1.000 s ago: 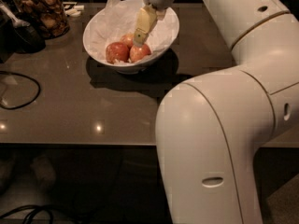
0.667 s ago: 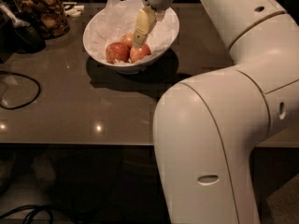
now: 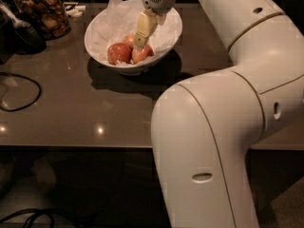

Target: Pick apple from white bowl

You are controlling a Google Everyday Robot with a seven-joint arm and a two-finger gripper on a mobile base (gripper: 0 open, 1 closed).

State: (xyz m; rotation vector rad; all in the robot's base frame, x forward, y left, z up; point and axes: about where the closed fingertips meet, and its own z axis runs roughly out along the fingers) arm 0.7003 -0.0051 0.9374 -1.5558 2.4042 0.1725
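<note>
The white bowl (image 3: 164, 39), lined with crumpled white paper, stands on the dark table at the upper middle. Three apples lie in it. The red-orange apple (image 3: 145, 54) is at the front right. A darker red apple (image 3: 118, 53) is at the front left, and a yellower-orange one (image 3: 128, 39) sits behind them. My gripper (image 3: 139, 42) reaches down into the bowl from above. Its tip is at the top of the red-orange apple, between it and the yellower one. Whether it touches the apple is hidden.
A glass jar of brown snacks (image 3: 45, 13) stands at the back left beside a dark object (image 3: 19, 34). A black cable (image 3: 21, 91) loops at the left. My large white arm (image 3: 218, 127) covers the right side of the table (image 3: 95, 108).
The gripper stays over the apples in the bowl, barely moved. The arm's bulky links have shifted slightly left in view.
</note>
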